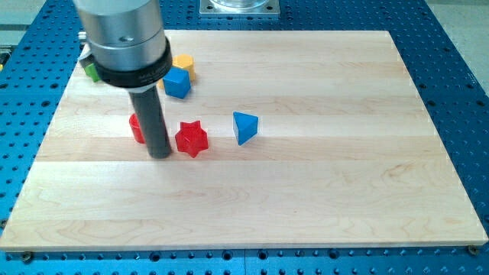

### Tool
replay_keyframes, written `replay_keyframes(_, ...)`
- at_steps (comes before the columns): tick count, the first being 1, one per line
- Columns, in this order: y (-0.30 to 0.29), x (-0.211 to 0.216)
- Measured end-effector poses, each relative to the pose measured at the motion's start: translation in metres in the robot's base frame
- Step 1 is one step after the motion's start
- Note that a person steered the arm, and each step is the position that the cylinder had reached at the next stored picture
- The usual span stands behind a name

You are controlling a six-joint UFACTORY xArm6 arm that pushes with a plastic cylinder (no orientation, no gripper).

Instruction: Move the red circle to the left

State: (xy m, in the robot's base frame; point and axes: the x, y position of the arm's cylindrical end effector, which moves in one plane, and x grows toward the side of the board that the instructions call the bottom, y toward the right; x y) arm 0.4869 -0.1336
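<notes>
Rod upright, my tip (160, 155) down on board, view's left.

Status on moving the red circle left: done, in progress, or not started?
In progress, by the look of it. My tip sits between the red circle and the red star, on the circle's right side, so approach looks done; the rod hides their contact. The circle is already in the board's left half, partly hidden behind the rod. Left: push it toward the view's left, where bare wooden board remains.
</notes>
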Motion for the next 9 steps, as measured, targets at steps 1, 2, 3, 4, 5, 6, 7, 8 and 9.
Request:
replay_keyframes(1, -0.036, -0.025)
replay_keyframes(2, -0.017, -0.055)
replay_keyframes(3, 0.011, -0.087)
replay_keyframes(4, 0.083, -0.103)
replay_keyframes(5, 0.122, -0.111)
replay_keyframes(6, 0.119, -0.102)
replay_keyframes(7, 0.088, -0.07)
replay_keyframes(8, 0.042, -0.07)
replay_keyframes(9, 0.019, -0.102)
